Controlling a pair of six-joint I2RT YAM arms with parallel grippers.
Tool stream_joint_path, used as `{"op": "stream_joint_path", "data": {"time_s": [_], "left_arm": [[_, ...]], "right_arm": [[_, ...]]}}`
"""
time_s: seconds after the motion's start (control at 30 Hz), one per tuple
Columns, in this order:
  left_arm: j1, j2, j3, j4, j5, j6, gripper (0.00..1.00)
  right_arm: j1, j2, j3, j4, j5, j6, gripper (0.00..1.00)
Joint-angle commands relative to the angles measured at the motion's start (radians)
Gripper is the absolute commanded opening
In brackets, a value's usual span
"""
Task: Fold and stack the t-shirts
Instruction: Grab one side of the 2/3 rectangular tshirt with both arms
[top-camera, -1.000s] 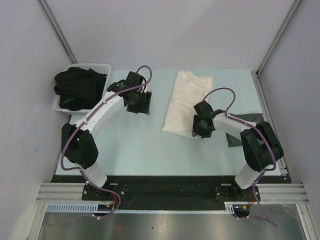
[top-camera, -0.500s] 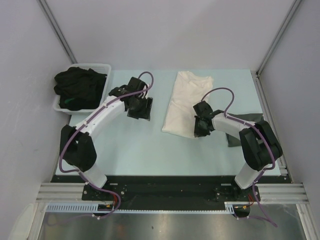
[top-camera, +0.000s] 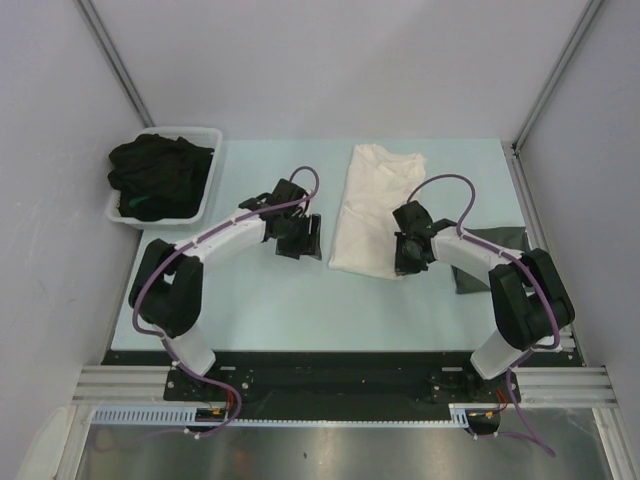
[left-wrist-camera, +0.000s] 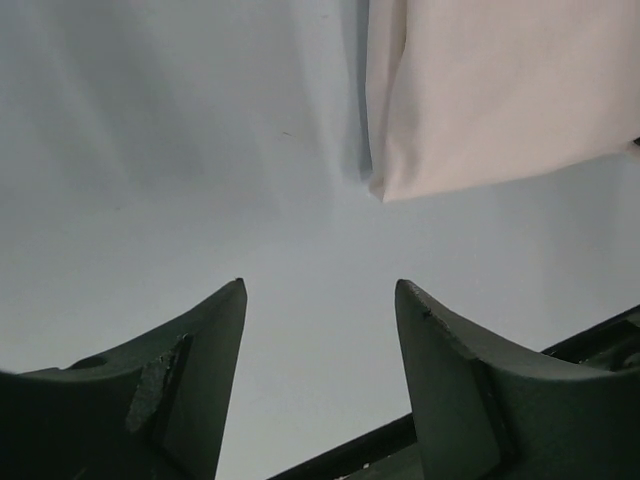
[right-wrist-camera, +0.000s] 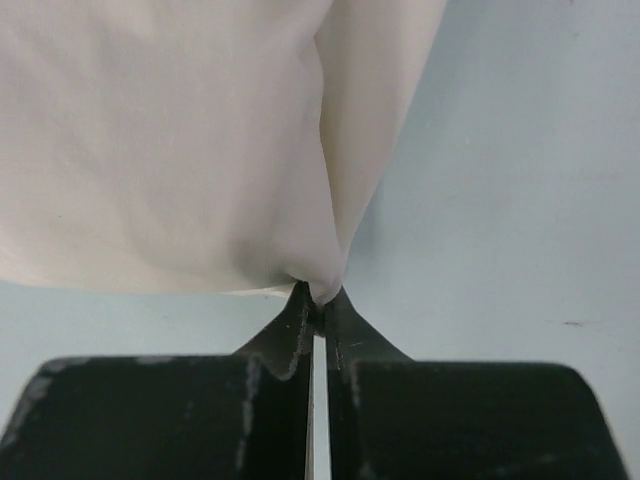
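A cream-white t-shirt lies folded lengthwise on the pale table, its print hidden. My right gripper is shut on its near right corner; in the right wrist view the cloth bunches into the pinched fingertips. My left gripper hovers open just left of the shirt's near left corner, nothing between its fingers. Black t-shirts are heaped in the white tub at the back left. A dark grey t-shirt lies under the right arm, mostly hidden.
The table's right edge has a metal rail. Grey walls close in the back and both sides. The arm bases stand on a black bar at the near edge.
My right gripper has shut on the cream shirt's near right corner. My left arm has swung right and nearer, from beside the tub to the shirt's left edge, still open.
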Motion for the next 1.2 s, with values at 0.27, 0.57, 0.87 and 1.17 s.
{"op": "stream_joint_path", "data": {"time_s": [0.27, 0.57, 0.87, 1.17], "left_arm": [[-0.059, 0.147, -0.033, 0.273, 0.104, -0.143, 0.66], [-0.138, 0.243, 0.002, 0.312, 0.108, -0.197, 0.66], [-0.156, 0.286, 0.014, 0.289, 0.094, -0.203, 0.44], [-0.158, 0.271, 0.024, 0.217, 0.069, -0.166, 0.00]], "right_arm": [[-0.015, -0.062, -0.006, -0.093, -0.026, -0.026, 0.00], [-0.038, -0.093, -0.006, -0.120, -0.026, -0.056, 0.00], [-0.063, -0.101, -0.006, -0.125, -0.032, -0.076, 0.00], [-0.075, -0.124, -0.006, -0.143, -0.050, -0.077, 0.00]]}}
